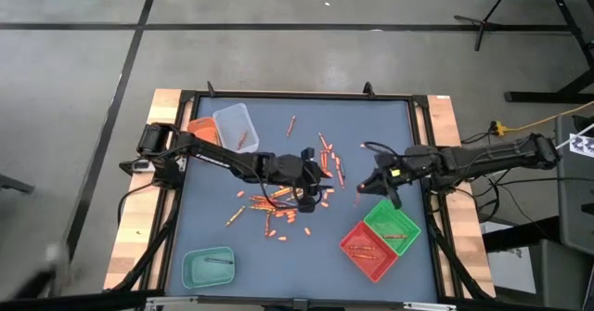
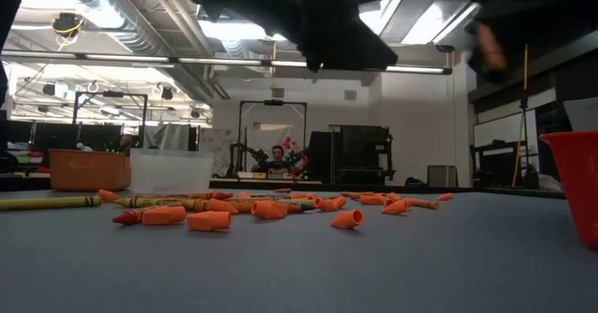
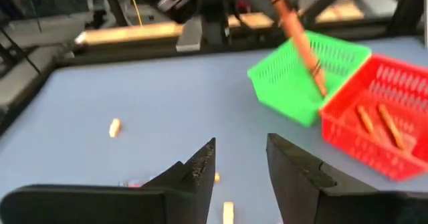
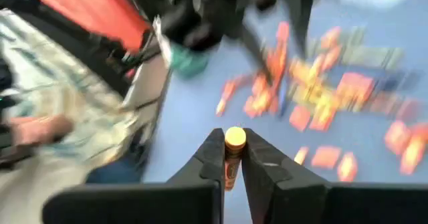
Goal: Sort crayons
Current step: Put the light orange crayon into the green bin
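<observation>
Near the green tray [image 1: 393, 220], right end effector [image 4: 233, 156] grips an orange crayon [image 4: 234, 138].

Crayons [image 1: 288, 204]: mostly orange, scattered mid-table; one orange crayon [image 4: 233, 154] pinched, lifted off table.

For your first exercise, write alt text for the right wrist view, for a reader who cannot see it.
The right end effector is shut on an orange crayon, seen end-on between its dark fingers. Beyond lies a blurred scatter of orange crayons on the blue-grey table.
</observation>
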`<action>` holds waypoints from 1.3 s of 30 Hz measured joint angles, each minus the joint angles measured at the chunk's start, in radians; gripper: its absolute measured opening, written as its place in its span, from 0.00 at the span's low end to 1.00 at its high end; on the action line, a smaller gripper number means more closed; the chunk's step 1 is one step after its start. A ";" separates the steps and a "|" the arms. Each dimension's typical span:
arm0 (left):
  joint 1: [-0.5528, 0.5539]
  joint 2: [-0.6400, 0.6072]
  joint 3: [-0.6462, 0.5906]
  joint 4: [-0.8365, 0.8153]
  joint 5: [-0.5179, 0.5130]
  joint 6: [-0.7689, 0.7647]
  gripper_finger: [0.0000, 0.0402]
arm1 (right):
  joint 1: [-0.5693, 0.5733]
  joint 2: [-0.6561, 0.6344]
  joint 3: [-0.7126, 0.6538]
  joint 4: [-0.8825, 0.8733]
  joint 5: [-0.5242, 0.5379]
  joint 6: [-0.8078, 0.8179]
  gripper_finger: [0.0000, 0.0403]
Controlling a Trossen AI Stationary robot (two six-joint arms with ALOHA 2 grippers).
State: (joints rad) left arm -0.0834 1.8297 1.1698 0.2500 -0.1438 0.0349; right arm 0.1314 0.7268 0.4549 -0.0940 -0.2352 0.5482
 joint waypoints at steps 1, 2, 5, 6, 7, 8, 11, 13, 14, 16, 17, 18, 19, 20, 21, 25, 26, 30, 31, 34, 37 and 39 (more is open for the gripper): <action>0.000 0.000 0.000 -0.015 0.001 0.000 0.30 | 0.000 -0.004 0.000 -0.031 -0.035 0.042 0.07; 0.000 0.000 0.000 -0.027 0.001 0.000 0.30 | 0.000 -0.005 0.000 -0.063 -0.068 0.076 0.07; 0.000 0.000 0.000 -0.042 0.001 -0.004 0.30 | 0.000 -0.004 0.000 -0.165 -0.157 0.166 0.05; 0.000 0.000 0.000 -0.042 0.001 -0.006 0.29 | 0.000 -0.004 0.000 -0.195 -0.181 0.188 0.04; 0.000 0.000 0.000 -0.041 0.001 -0.006 0.29 | 0.000 -0.004 0.000 -0.226 -0.200 0.209 0.04; 0.000 0.000 0.000 -0.041 0.001 -0.006 0.29 | 0.000 -0.004 0.000 -0.261 -0.217 0.225 0.04; 0.000 0.000 0.000 -0.042 0.002 -0.006 0.28 | 0.000 -0.004 0.000 -0.352 -0.271 0.263 0.06; 0.000 0.000 0.000 -0.041 0.003 -0.006 0.27 | 0.000 -0.004 0.000 -0.412 -0.305 0.280 0.08; 0.000 0.000 0.000 -0.041 0.003 -0.006 0.27 | 0.000 -0.004 0.000 -0.440 -0.317 0.284 0.08; 0.000 0.000 0.000 -0.041 0.003 -0.006 0.27 | 0.000 -0.004 0.000 -0.490 -0.334 0.285 0.08; 0.000 0.000 0.000 -0.041 0.003 -0.006 0.26 | 0.000 -0.004 0.000 -0.511 -0.334 0.285 0.08; 0.000 0.000 0.000 -0.041 0.003 -0.006 0.26 | 0.000 -0.003 0.000 -0.531 -0.334 0.285 0.08; 0.000 0.000 0.000 -0.041 0.003 -0.006 0.26 | 0.000 -0.003 0.000 -0.547 -0.334 0.285 0.08; 0.000 0.000 0.000 -0.041 0.003 -0.006 0.26 | 0.000 -0.003 0.000 -0.560 -0.333 0.285 0.08; 0.000 0.000 0.000 -0.041 0.003 -0.006 0.26 | 0.000 -0.003 0.000 -0.570 -0.333 0.285 0.08; 0.000 0.000 0.000 -0.041 0.003 -0.006 0.26 | 0.000 -0.003 0.000 -0.580 -0.333 0.285 0.09; 0.000 0.000 0.000 -0.041 0.003 -0.006 0.26 | 0.000 -0.003 0.000 -0.581 -0.332 0.285 0.09; 0.000 0.000 0.000 -0.041 0.003 -0.006 0.26 | 0.000 -0.003 0.000 -0.581 -0.332 0.285 0.09; 0.000 0.000 0.000 -0.041 0.003 -0.006 0.26 | 0.000 -0.003 0.000 -0.581 -0.332 0.285 0.09; 0.000 0.000 0.000 -0.041 0.003 -0.007 0.26 | 0.000 -0.003 0.000 -0.582 -0.331 0.285 0.09; 0.000 0.000 0.000 -0.041 0.003 -0.007 0.26 | 0.000 -0.003 0.000 -0.587 -0.330 0.285 0.11; 0.000 0.000 0.000 -0.041 0.003 -0.007 0.26 | 0.000 -0.003 0.000 -0.590 -0.324 0.285 0.15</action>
State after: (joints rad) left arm -0.0834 1.8297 1.1698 0.2094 -0.1406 0.0277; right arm 0.1314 0.7242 0.4549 -0.6838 -0.5589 0.8333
